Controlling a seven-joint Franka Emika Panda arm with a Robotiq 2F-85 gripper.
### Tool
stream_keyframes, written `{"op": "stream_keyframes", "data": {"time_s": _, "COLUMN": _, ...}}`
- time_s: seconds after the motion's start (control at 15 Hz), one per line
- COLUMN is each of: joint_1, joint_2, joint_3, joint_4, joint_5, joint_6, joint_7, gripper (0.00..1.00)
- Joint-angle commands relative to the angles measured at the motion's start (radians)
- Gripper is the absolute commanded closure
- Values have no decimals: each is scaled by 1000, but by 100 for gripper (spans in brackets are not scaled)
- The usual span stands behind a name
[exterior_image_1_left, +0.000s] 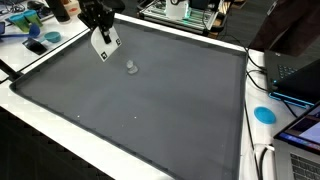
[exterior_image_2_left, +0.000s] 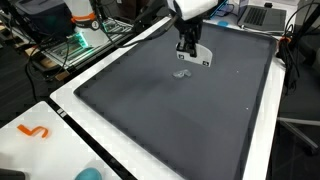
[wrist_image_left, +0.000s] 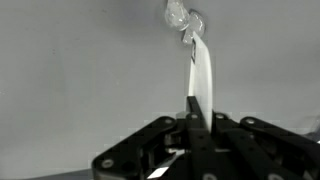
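White card (exterior_image_1_left: 105, 43) is pinched in my hand (exterior_image_1_left: 101, 30), whose fingers are shut on its upper edge. It hangs above the far corner of the grey mat (exterior_image_1_left: 150, 110).

Sweeping left to right in an exterior view, I see blue clutter (exterior_image_1_left: 35, 46) on the white bench (exterior_image_1_left: 45, 112), outside the mat's edge. Next comes the hand with the card, and just beside it a small clear lump (exterior_image_1_left: 131, 67) lies on the mat. It is the only thing near the card. Well off to the right, beyond the mat, sit a dark laptop (exterior_image_1_left: 295, 75) and a blue disc (exterior_image_1_left: 264, 114).

From the opposite side, an orange squiggle (exterior_image_2_left: 33, 131) lies on the bench at the near left, with a wire rack (exterior_image_2_left: 78, 42) behind it. The hand (exterior_image_2_left: 188, 42) is over the mat's far side with the clear lump (exterior_image_2_left: 181, 73) just in front of it. Nothing stands between the two.

The card is flat and white, with a few dark dots on its face, and it is tilted rather than hanging straight. In the wrist view I see it edge-on as a thin pale strip (wrist_image_left: 200, 75), slightly bowed. It runs from the closed fingertips (wrist_image_left: 193, 110) up toward the lump (wrist_image_left: 178, 15). The lump looks glassy and crumpled. I cannot tell whether the card's tip touches it.
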Motion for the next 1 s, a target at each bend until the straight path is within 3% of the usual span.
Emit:
{"op": "stream_keyframes", "data": {"time_s": 0.0, "joint_1": -27, "joint_2": -61, "joint_3": 13, "joint_4": -85, "joint_5": 84, "joint_6": 19, "joint_7": -123, "gripper": 99}}
{"op": "stream_keyframes", "data": {"time_s": 0.53, "joint_1": -21, "joint_2": -115, "joint_3": -5, "joint_4": -173, "joint_5": 234, "joint_6": 29, "joint_7": -343, "gripper": 99}}
{"op": "stream_keyframes", "data": {"time_s": 0.93, "joint_1": 0, "joint_2": -143, "joint_3": -15, "joint_4": -219, "joint_5": 270, "joint_6": 50, "joint_7": -435, "gripper": 99}}
